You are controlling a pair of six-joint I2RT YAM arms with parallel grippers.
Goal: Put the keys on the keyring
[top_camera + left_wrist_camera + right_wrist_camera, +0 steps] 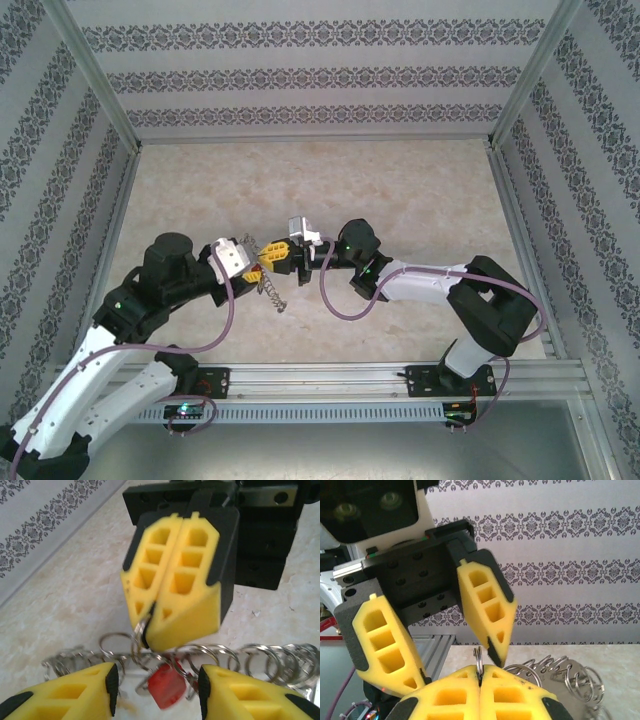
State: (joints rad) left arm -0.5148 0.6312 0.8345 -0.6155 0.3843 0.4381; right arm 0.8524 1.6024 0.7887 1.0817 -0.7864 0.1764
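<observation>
- Two pincers tip to tip at the centre of the top view, over the tabletop (400, 180).
- Right pincer (278, 252): shut tight, pinching what looks like one wire loop of the keyring (250, 660), coil strung across the lower frame of the left wrist view.
- Left pincer (157, 676): jaws apart, gripping nothing, red key (167, 687) between them at bottom centre.
- Step in hand, probably: threading the red key.
- Next: close on the key, steer it onto the held loop, gently.
</observation>
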